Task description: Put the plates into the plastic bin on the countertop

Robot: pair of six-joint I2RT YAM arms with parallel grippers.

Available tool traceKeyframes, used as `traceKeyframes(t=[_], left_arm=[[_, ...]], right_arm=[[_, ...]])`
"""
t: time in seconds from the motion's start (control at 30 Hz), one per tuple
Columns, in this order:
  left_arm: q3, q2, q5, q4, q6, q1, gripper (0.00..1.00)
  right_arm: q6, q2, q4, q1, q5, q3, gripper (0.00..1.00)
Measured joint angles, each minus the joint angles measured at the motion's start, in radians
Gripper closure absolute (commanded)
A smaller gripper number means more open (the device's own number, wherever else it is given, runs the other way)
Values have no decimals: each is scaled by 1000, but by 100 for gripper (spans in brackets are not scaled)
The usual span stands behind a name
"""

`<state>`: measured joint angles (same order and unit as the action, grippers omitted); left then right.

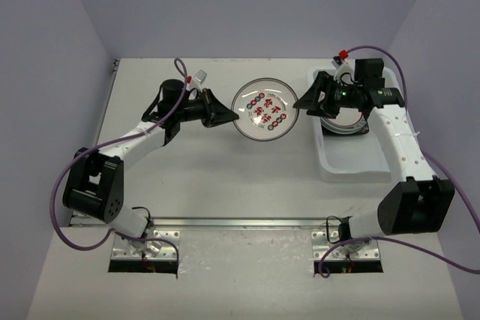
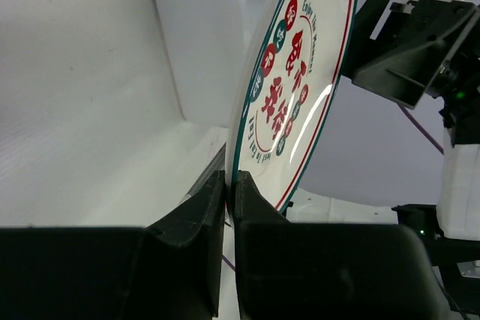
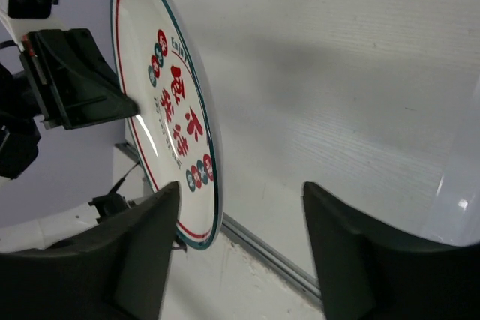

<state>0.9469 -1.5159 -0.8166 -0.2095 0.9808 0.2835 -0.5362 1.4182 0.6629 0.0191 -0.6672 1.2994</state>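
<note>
A round white plate (image 1: 264, 110) with teal rim, red ring and red medallions is held above the countertop (image 1: 225, 177). My left gripper (image 1: 231, 114) is shut on its left rim; the left wrist view shows the fingers (image 2: 230, 185) pinching the rim of the plate (image 2: 300, 73). My right gripper (image 1: 300, 103) is open beside the plate's right rim, at the left wall of the plastic bin (image 1: 352, 170). In the right wrist view its gripper (image 3: 240, 215) is spread wide, one finger next to the plate's edge (image 3: 169, 110). Stacked plates (image 1: 345, 124) lie in the bin, mostly hidden under the right arm.
A metal rail (image 1: 240, 222) runs along the near edge of the countertop, also visible in the right wrist view (image 3: 277, 256). Purple-grey walls close in the left, back and right sides. The right arm lies over the bin's right side.
</note>
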Motion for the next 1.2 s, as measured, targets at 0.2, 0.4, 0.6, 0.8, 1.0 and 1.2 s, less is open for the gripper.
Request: traceKeyframes(t=[0.2,0.4,0.6,0.8,1.0,1.2], left_arm=[[22,2,-37,5,31,4,100],[62,2,-54,18,43,24,50],[194,2,-22,206,-57,25,0],[429,41,277,578,-286,22,0],[406,120,374,746,-413,0,0],[297,158,381,813,-472,-3,0]], right_arm=[[-29,-7,-67,3,-76,-71,57],[-106,-17,-153,7,-127,-138,100],[-219,-75,-218,-72,-88,-230,100],[-401,-222,-235,-368,118,-404,100],[-501,-250,-219,-511,328,-429,100],[-616,-122,-347,-551,414,-443,95]])
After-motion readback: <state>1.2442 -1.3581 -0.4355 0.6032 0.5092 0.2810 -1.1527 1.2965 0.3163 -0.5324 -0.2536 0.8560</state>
